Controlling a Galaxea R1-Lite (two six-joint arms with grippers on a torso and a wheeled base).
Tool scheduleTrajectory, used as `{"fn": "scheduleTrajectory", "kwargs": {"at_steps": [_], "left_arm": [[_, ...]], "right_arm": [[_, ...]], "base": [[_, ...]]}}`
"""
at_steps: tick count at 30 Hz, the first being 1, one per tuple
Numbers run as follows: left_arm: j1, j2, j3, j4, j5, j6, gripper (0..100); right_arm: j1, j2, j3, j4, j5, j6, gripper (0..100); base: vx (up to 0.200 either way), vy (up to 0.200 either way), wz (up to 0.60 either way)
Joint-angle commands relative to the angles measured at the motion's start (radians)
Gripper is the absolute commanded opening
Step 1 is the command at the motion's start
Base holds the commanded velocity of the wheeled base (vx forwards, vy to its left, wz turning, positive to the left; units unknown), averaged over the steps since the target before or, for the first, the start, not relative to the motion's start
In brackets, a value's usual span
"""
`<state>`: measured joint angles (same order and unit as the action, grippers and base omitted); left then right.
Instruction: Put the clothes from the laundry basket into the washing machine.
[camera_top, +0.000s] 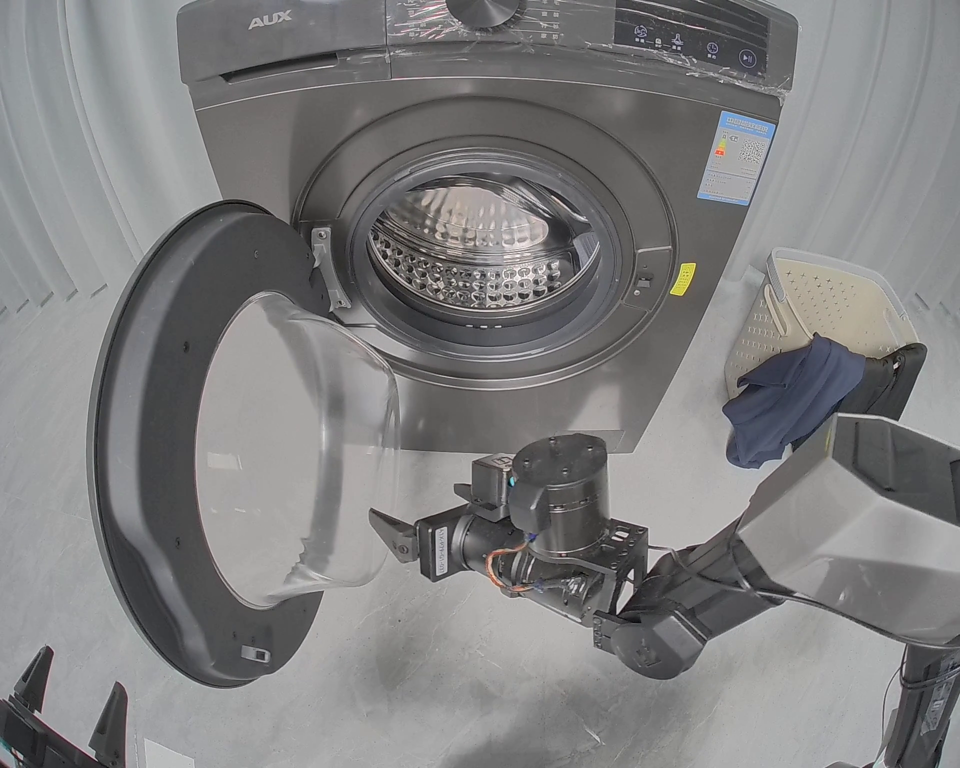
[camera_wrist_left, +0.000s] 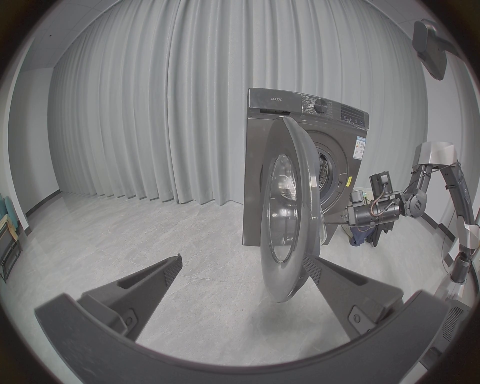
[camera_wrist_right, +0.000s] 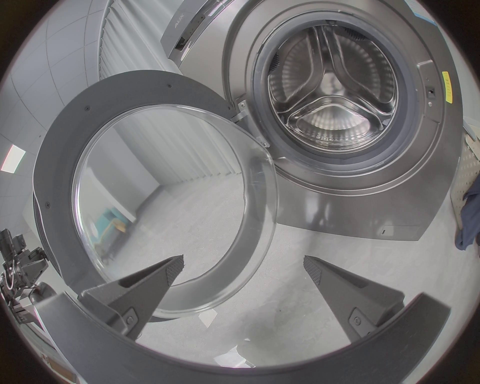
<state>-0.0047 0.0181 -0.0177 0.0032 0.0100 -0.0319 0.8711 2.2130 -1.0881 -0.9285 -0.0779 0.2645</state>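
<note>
A large grey metal front-loading washing machine (camera_top: 560, 110) stands on the pale grey tiled floor (camera_top: 450, 690) against a white pleated curtain. Its round dark-rimmed door with a bulging clear glass bowl (camera_top: 160, 440) is swung wide open to the left on its hinge. This leaves the shiny perforated steel drum (camera_top: 480, 250) bare to view, with no cloth seen inside.

A cream perforated plastic laundry basket (camera_top: 840, 300) sits on the floor just beside the machine's right side. A navy blue garment (camera_top: 790, 400) is draped over the basket's near rim, hanging down outside. A darker piece next to it (camera_top: 895, 375) may be a second garment, though too little of it shows to be sure.

The right pincer (camera_wrist_right: 242, 262) hangs low in front of the machine, below the port and just beside the door's glass bowl. Its two black fingers are spread wide, with nothing between them.

The left pincer (camera_wrist_left: 242, 260) is low at the near left, well apart from the door, likewise spread wide and holding nothing.
</note>
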Motion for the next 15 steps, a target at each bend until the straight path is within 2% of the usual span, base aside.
{"fn": "scheduleTrajectory", "kwargs": {"at_steps": [1,11,15], "left_arm": [[0.000,-0.012,0.013,0.000,0.001,0.000,100],[0.000,-0.012,0.013,0.000,0.001,0.000,100],[0.000,-0.012,0.013,0.000,0.001,0.000,100]], "right_arm": [[0.042,0.059,-0.056,-0.003,-0.002,0.001,100],[0.025,0.060,-0.121,-0.001,-0.003,0.004,100],[0.028,0.132,-0.205,0.011,-0.005,0.004,100]], "base": [[0.000,0.000,0.00],[0.000,0.000,0.00],[0.000,0.000,0.00]]}}
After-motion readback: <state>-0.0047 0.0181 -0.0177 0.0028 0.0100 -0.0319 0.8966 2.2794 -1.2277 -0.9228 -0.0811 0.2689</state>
